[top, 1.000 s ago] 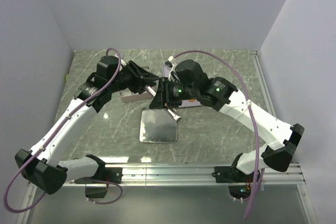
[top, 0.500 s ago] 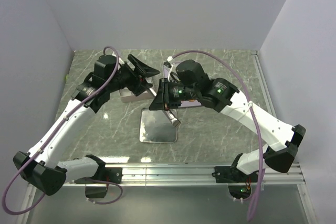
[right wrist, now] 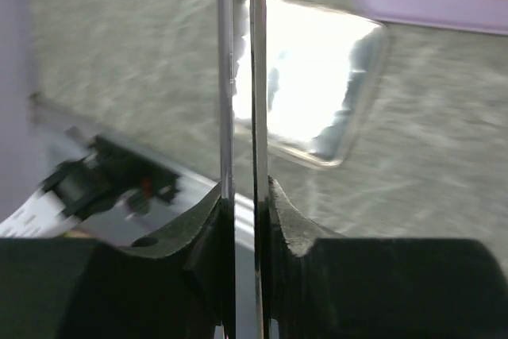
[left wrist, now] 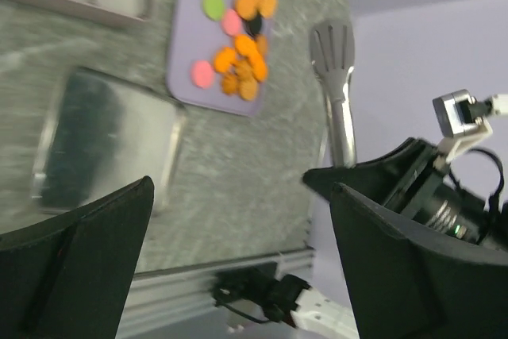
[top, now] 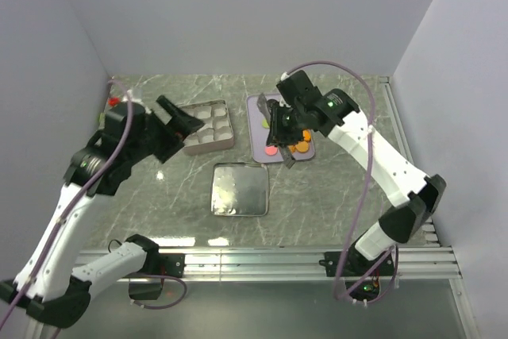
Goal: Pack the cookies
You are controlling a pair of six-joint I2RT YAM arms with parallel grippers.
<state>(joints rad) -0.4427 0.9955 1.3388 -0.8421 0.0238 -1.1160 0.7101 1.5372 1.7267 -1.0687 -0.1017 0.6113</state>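
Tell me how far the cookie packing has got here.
Done: the tin is open, and its lid lies shiny side up on the table. In hand: the right gripper is shut on the tongs; the left gripper is open and empty. Left: all the cookies in view sit on the lavender tray, and the tin's compartments look empty.

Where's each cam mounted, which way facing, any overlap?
Top external: above, behind bases, looking down on table; left arm, right arm show.
Left wrist: looks past its open left gripper at cookies, tongs, right arm.
Right wrist: looks along tongs clamped in right gripper, toward metal lid.
Shared: metal lid, lavender tray in all three.
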